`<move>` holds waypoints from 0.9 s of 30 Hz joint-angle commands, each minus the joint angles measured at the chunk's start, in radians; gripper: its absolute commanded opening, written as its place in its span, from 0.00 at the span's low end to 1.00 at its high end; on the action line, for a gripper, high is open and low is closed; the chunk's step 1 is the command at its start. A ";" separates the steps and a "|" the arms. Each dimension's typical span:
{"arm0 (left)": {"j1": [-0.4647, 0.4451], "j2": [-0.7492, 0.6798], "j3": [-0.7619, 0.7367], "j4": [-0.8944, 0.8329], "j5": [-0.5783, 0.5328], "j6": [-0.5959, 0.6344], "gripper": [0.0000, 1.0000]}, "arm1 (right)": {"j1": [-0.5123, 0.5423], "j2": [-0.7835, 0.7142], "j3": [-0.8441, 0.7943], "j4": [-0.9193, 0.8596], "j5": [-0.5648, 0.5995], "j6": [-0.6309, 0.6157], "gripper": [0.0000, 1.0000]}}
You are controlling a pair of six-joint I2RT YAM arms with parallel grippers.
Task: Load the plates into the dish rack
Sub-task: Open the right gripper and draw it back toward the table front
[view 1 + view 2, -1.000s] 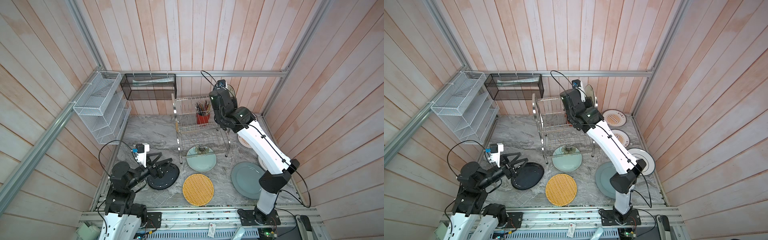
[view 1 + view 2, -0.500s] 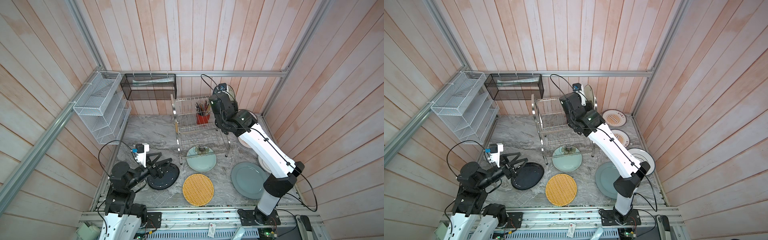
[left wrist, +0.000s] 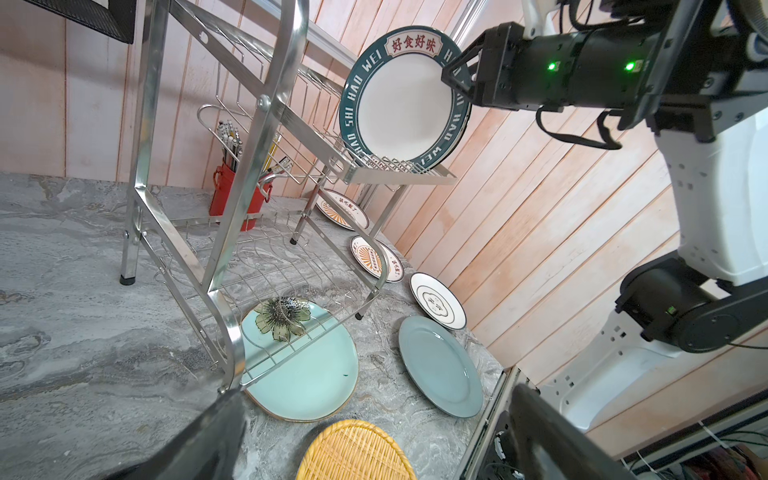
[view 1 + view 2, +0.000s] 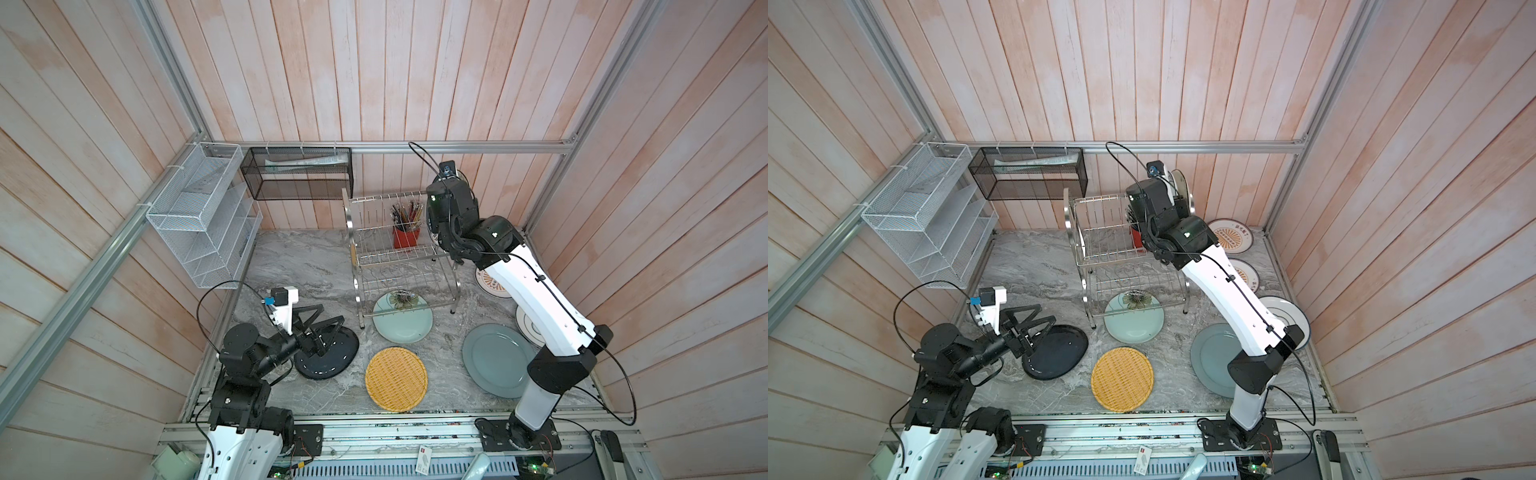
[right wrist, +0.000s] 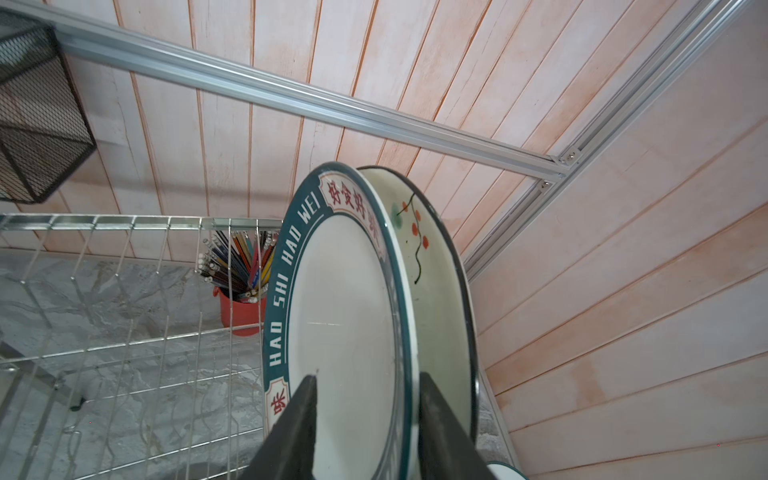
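A green-rimmed white plate (image 5: 345,311) stands upright in the upper tier of the dish rack (image 4: 348,224), next to a berry-print plate (image 5: 432,291). My right gripper (image 5: 368,376) is open, its fingers either side of the green rim (image 3: 403,95). The left gripper (image 4: 330,318) hangs open over the black plate (image 4: 328,357). Flat on the table lie the mint flowered plate (image 4: 402,318), partly under the rack, a yellow woven plate (image 4: 396,379), a grey-blue plate (image 4: 496,359), two sunburst plates (image 4: 1230,241) and an emblem plate (image 4: 1283,316).
A red utensil cup (image 4: 405,239) stands on the table behind the rack. A white mesh organiser (image 4: 203,224) and a black mesh basket (image 4: 297,174) hang on the walls. Wooden walls close in the table on three sides.
The right gripper's jaws have come apart from the green-rimmed plate, which now stands in the rack on its own. The left arm has not moved.
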 commanded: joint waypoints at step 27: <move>0.011 -0.049 -0.153 -0.536 -0.660 -0.608 1.00 | 0.138 -0.913 -1.114 0.406 -0.482 0.222 0.95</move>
